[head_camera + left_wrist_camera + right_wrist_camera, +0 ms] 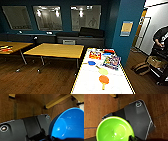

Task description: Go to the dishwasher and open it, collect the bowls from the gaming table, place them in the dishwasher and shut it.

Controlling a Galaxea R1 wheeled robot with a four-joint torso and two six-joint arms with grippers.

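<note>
While my left claw clamps the glossy blue plastic bowl and my right claw the lime-green plastic bowl, the collecting step seems underway; carrying them to the dishwasher calls for level, steady wrists.

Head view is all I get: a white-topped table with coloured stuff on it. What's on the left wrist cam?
Observer: A blue bowl, large and close to the camera, with its inside facing it.
Operator: Right wrist?
Observer: A light green bowl, also close up, and it looks empty.
Operator: Are they gripped, or sitting on the table?
Observer: I can't tell the grip. Behind both bowls is brown wood floor, not the white top of the gaming table.
</note>
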